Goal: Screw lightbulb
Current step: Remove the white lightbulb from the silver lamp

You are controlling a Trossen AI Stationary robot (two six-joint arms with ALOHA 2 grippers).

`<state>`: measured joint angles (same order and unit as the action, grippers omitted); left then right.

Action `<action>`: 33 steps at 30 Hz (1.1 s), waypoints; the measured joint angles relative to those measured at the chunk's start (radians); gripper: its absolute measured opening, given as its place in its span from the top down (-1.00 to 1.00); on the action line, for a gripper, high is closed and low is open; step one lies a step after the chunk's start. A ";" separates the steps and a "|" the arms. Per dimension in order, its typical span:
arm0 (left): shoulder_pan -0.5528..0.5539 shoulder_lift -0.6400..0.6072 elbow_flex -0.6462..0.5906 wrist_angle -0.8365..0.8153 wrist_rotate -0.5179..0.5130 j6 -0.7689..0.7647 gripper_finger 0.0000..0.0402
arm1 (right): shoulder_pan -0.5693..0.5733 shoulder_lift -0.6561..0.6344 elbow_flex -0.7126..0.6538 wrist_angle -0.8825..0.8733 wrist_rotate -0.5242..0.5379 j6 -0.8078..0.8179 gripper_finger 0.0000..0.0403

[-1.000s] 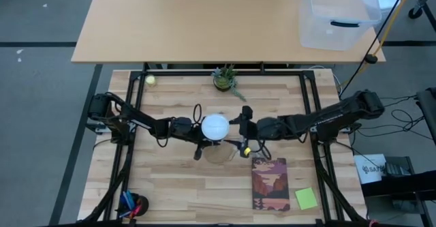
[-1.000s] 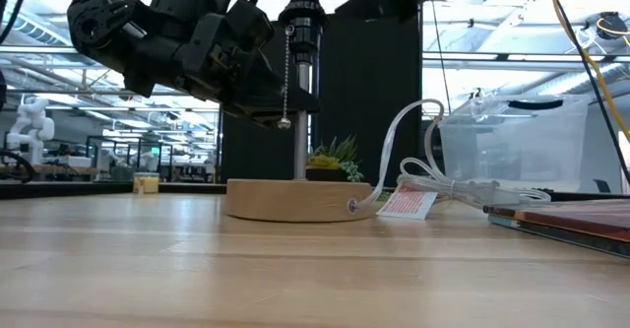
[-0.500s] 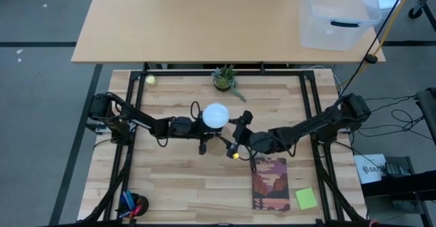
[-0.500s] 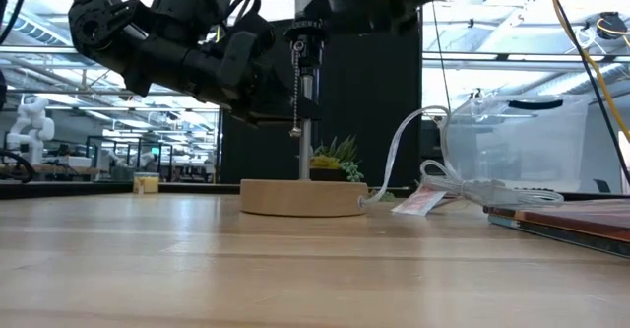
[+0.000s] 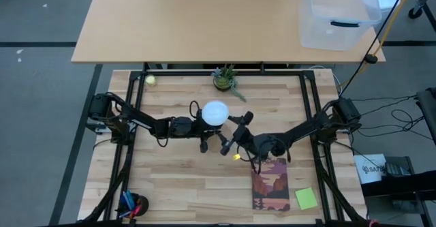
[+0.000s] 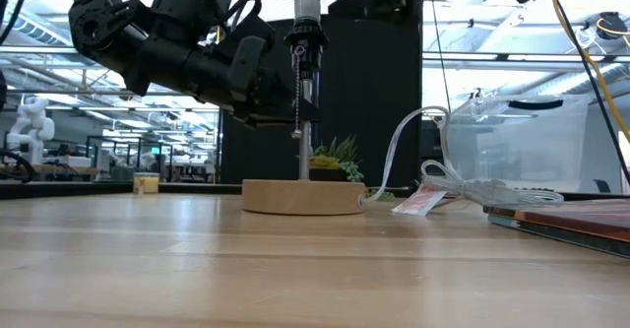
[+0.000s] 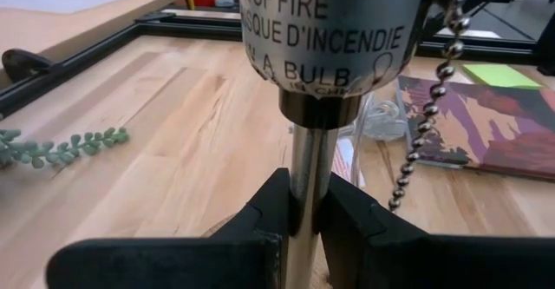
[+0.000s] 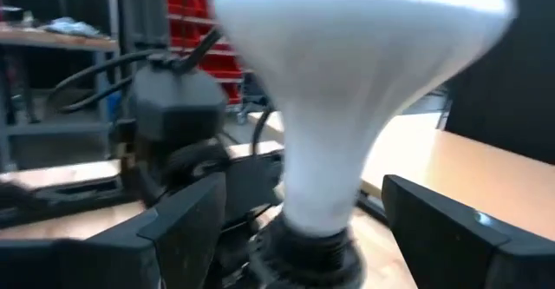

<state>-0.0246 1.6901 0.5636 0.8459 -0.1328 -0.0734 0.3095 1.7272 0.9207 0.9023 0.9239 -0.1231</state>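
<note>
The white lightbulb (image 5: 215, 112) sits in the black socket (image 6: 303, 40) of a small lamp. The lamp has a metal post (image 6: 305, 121), a bead pull chain (image 6: 295, 97) and a round wooden base (image 6: 303, 197) that rests flat on the table. My left gripper (image 5: 202, 133) is shut on the post below the socket. My right gripper (image 5: 232, 134) is open and level, coming from the near right. Its fingers (image 8: 186, 228) stand on either side of the bulb's tapering neck (image 8: 323, 185) without touching it. My left gripper pinches the lamp's metal post (image 7: 303, 163) between its two fingers, just below the socket's silver collar. The fingers come nearly level from the table's left and lie across the post. The lamp stands upright with its wooden base on the table.
A small potted plant (image 5: 225, 78) and a yellow-green ball (image 5: 150, 80) sit near the far edge. A book (image 5: 270, 184) and a green note (image 5: 306, 198) lie at the near right. A pen cup (image 5: 129, 205) is near left. The lamp's white cord (image 6: 423, 170) trails toward the right.
My right gripper has shifted a little toward the far edge while turning, and now faces the bulb's neck from the near right, still open. The lamp, held by my left gripper, has slid a little toward the far edge.
</note>
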 joint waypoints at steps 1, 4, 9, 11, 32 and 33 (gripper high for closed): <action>0.000 0.000 0.000 0.000 0.000 -0.001 0.77 | -0.005 0.001 0.000 0.011 0.012 -0.005 -0.50; 0.000 0.000 0.000 0.000 0.000 -0.001 0.77 | -0.024 0.002 0.000 0.012 0.011 -0.011 -0.49; 0.000 0.000 0.000 0.000 0.000 -0.003 0.77 | -0.048 -0.001 0.000 0.056 -0.071 -0.021 -0.48; 0.000 0.000 0.000 0.000 0.000 -0.004 0.77 | -0.058 -0.001 0.000 0.069 -0.099 -0.024 -0.48; 0.001 -0.002 0.000 -0.006 0.008 -0.002 0.77 | -0.088 -0.002 0.034 0.030 -0.192 -0.116 0.08; 0.001 -0.002 0.000 -0.006 0.023 0.000 0.77 | -0.088 -0.002 0.035 0.025 -0.193 -0.123 0.08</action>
<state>-0.0235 1.6885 0.5640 0.8398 -0.1099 -0.0730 0.2218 1.7256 0.9556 0.9276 0.7311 -0.2461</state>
